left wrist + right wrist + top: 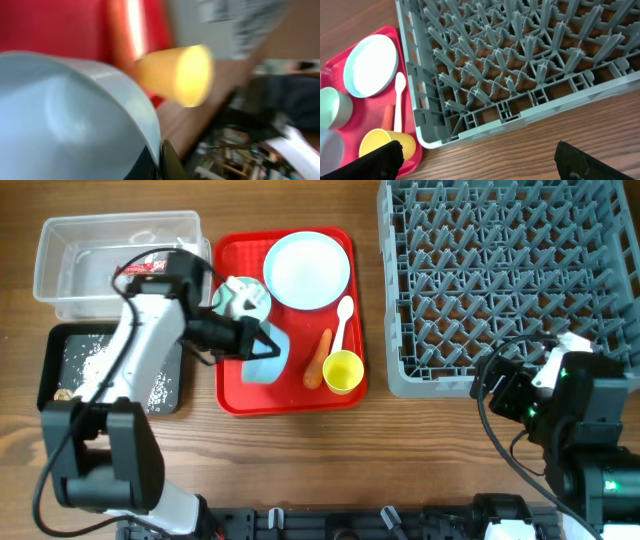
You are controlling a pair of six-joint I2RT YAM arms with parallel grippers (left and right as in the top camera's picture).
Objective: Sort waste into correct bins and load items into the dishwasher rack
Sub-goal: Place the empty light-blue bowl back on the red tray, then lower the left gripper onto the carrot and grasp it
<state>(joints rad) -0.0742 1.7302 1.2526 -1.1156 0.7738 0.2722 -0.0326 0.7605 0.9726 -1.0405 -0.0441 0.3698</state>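
Observation:
My left gripper [260,343] reaches over the red tray [236,395] and is shut on the rim of a pale blue bowl [268,366]. In the left wrist view the bowl [65,120] fills the left side, its rim pinched in the gripper [159,161]. A second bowl [243,298] is empty. The plate [307,270], white spoon [343,320], carrot [319,358] and yellow cup [342,371] lie on the red tray. The grey rack [510,270] stands at the right. My right gripper [485,165] hangs open over bare table by the rack's [520,65] near corner.
A clear tub [70,265] sits at the back left. In front of it a black tray [52,365] holds loose white rice [90,360] and a small brown scrap [63,394]. The left arm passes over both bins. Bare wood lies between red tray and rack.

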